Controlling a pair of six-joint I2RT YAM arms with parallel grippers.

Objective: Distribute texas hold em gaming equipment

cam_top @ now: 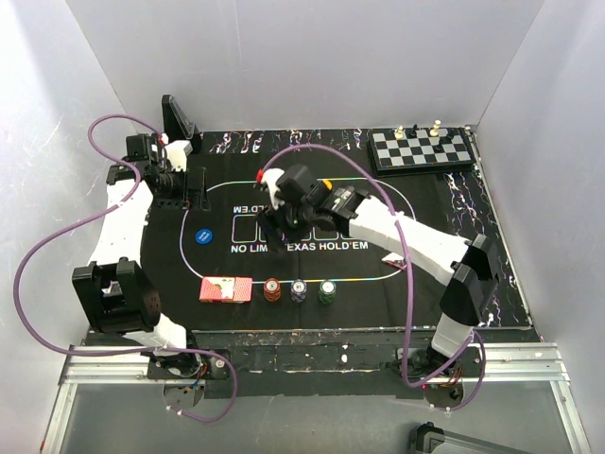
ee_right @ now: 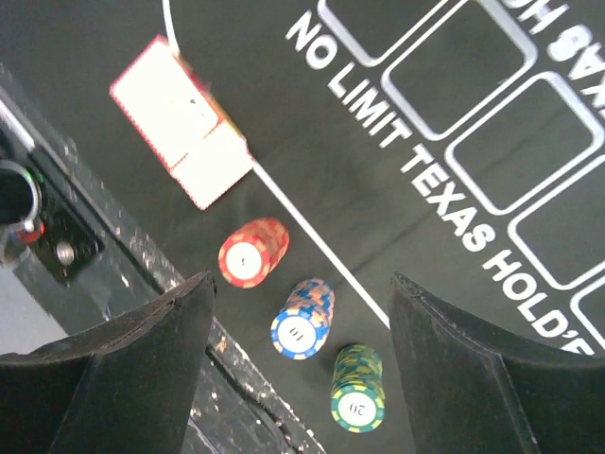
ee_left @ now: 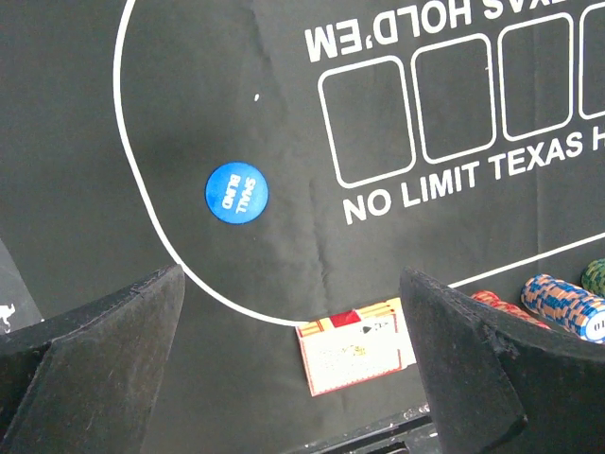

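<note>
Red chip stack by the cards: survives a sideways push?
Probably not: the red stack of round poker chips looks like several loose discs, so a push likely shears it. The black felt mat probably drags its bottom chip.

Three chip stacks (ee_right: 301, 319), one pile of cards (cam_top: 226, 289), one blue disc (ee_left: 236, 193), one chessboard (cam_top: 421, 148) bearing several pieces (cam_top: 436, 128).

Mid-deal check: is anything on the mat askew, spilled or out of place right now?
The playing cards by the near edge of the mat are not squared: the pile is split into two offset parts. The chip stacks beside it stand in a row; nothing looks spilled.
</note>
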